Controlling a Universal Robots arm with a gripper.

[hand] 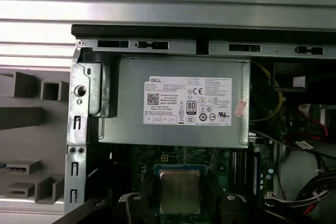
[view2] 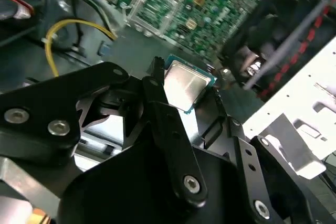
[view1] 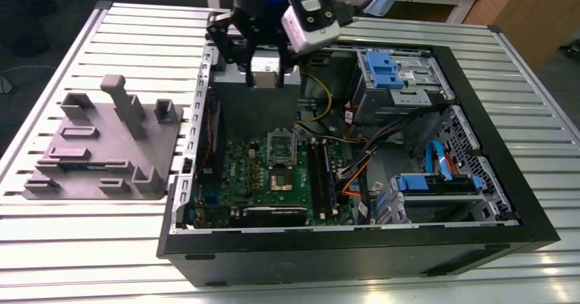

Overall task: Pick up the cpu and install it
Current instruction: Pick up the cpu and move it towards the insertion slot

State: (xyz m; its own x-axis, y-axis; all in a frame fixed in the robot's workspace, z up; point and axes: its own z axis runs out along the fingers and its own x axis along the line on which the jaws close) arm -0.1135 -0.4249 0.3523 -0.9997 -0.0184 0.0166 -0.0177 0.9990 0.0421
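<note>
Cpu (view2: 184, 83) gripped between gripper (view2: 188, 85) fingers (view2: 169, 125), hanging inside open case (view1: 363, 258), above grey box (hand: 131, 109). Chip is square, no long axis. You see its metal top flat-on in first wrist view, aslant in second. Case holds board (view1: 263, 182), grey box, cables (view1: 363, 163). Fingers hide chip's side edges.
</note>
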